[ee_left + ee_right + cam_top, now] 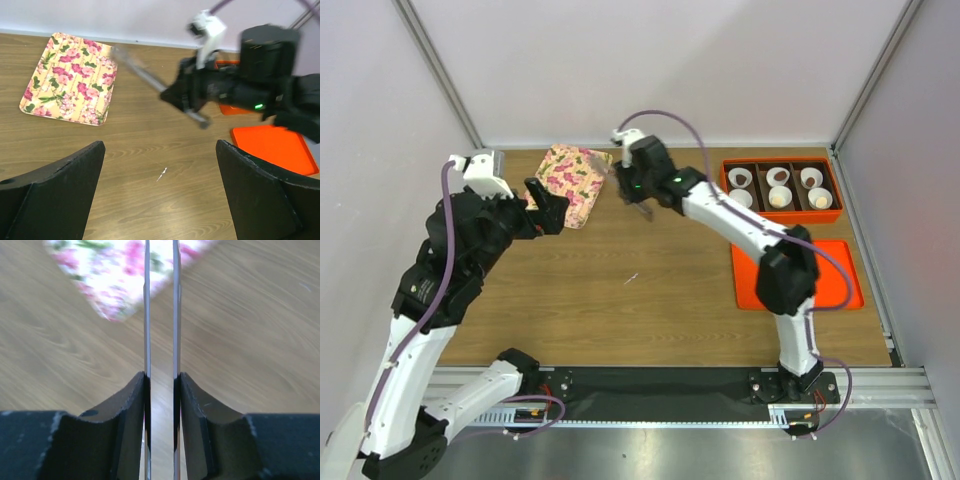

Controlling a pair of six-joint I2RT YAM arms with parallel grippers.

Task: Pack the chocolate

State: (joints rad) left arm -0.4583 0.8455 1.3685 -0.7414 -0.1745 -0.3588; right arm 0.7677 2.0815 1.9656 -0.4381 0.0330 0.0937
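Only the overhead view is showing the chocolate point(779, 178): tiny dark brown specks sitting inside the far row of white paper cups point(811, 175) in the orange box point(780, 216) at the far right of the desk point(620, 310). They are too small for me to make out their shape. An orange lid point(820, 285) is lying flat just in front of the box.

The right tool point(161, 377) is clamping a pair of thin metal tweezers point(147, 315). Its own wrist view is showing the two blades running parallel with a slim gap between them, their far ends reaching over the corner of a floral tray point(570, 185). The left wrist view is catching those tweezers from the side as a blurred grey rod, one end near the tray's edge.

The left tool point(160, 150) is hanging above the wood with its fingers spread wide, gripping nothing. A small white scrap point(161, 174) is lying on the desk between them in that view.
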